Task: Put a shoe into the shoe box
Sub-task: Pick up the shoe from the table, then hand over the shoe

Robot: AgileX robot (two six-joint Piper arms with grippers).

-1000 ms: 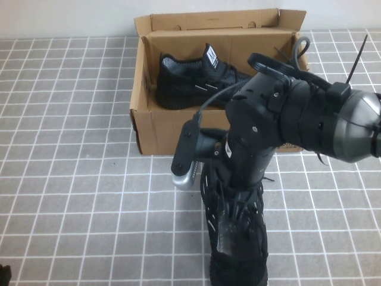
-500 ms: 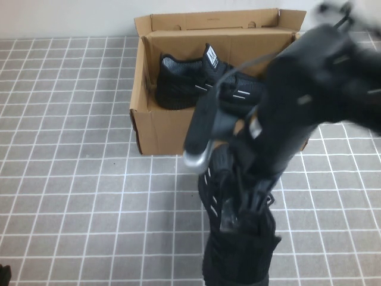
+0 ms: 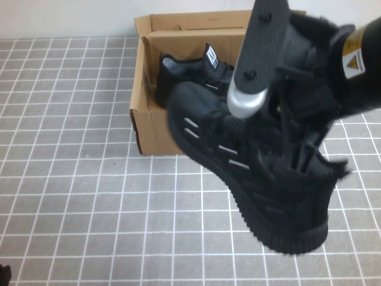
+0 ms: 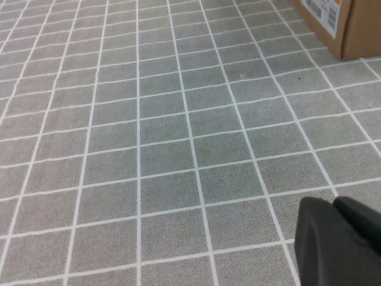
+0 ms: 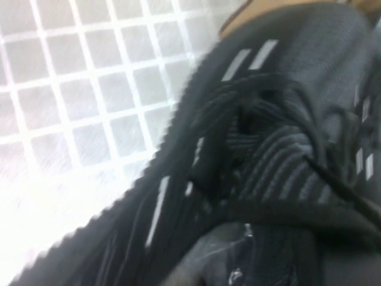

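Observation:
My right gripper (image 3: 296, 156) is shut on the shoe (image 3: 250, 179), a black knit sneaker with white dashes, gripped at its opening. The shoe hangs tilted in the air just in front of the shoe box (image 3: 153, 128), toe toward the box and ridged heel toward me. It fills the right wrist view (image 5: 268, 119), where my right gripper (image 5: 250, 265) shows as a dark shape inside the collar. The brown cardboard box stands open at the back, with the twin sneaker (image 3: 186, 74) lying inside. My left gripper (image 4: 339, 238) is shut and empty, low over the tiles at the near left.
Grey tiled surface (image 3: 71, 179) all around. The box's lid flap (image 3: 202, 21) stands up against the white back wall. A corner of the box with a barcode label (image 4: 336, 21) shows in the left wrist view. My right arm covers the box's right half.
My right gripper has lifted the shoe off the tiles and swung it up and toward the box, toe turning to the left. The left arm has not moved.

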